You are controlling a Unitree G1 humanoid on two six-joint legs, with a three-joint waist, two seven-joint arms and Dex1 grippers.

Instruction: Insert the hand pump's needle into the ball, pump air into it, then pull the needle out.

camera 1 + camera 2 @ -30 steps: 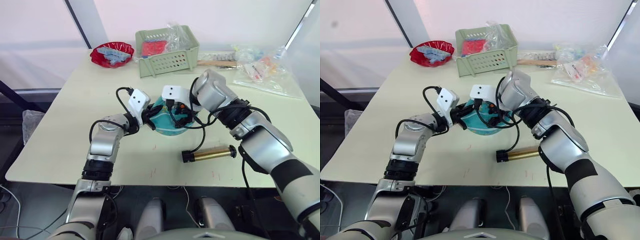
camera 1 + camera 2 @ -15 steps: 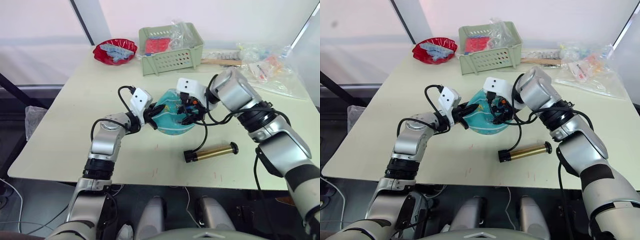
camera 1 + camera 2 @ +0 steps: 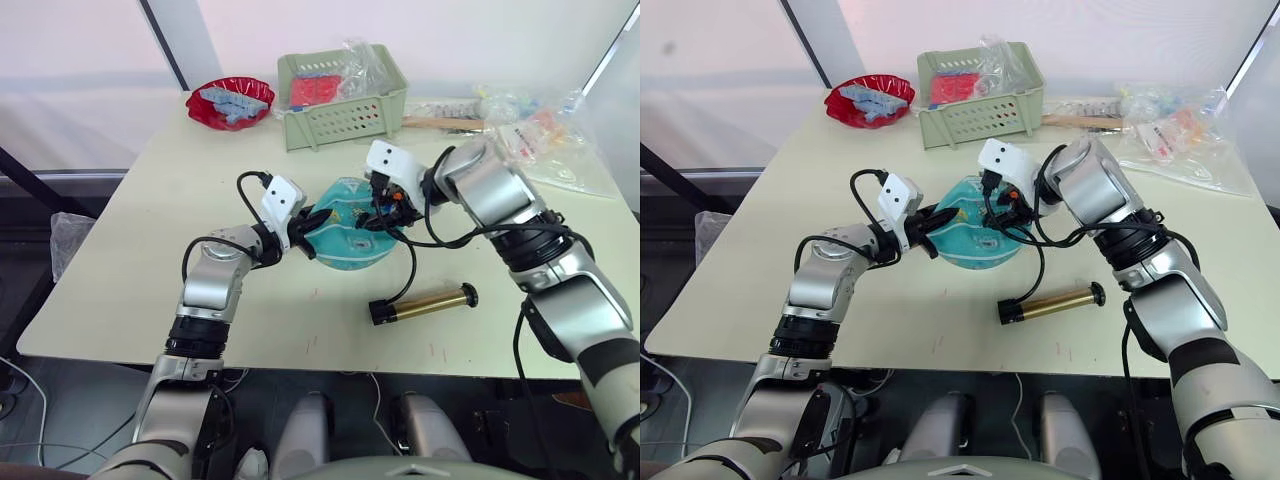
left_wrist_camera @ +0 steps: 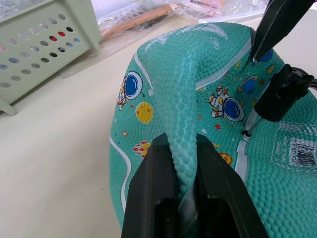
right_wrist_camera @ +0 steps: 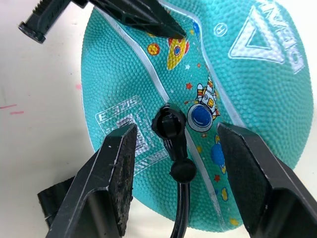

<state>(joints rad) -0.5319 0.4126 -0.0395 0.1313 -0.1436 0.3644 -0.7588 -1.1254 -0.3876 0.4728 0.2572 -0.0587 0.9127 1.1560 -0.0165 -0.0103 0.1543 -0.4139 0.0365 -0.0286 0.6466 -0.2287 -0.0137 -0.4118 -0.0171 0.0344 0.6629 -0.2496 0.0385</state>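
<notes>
The teal rubber ball [image 3: 349, 237] with white curved stripes and small space prints lies soft and flattened at the middle of the pale table [image 3: 130, 260]. The left gripper [image 4: 184, 163] pinches a raised fold of the ball between its 2 black fingers. The right gripper [image 5: 174, 148] hovers over the ball with its fingers apart, on both sides of the small black fitting of the needle [image 5: 170, 124], which sits on the ball beside a white label; I read "E 3715" there, not surely. The brass-gold hand pump [image 3: 422, 303] lies on the table near and right of the ball, and its thin black hose [image 3: 410, 268] runs up to the fitting.
</notes>
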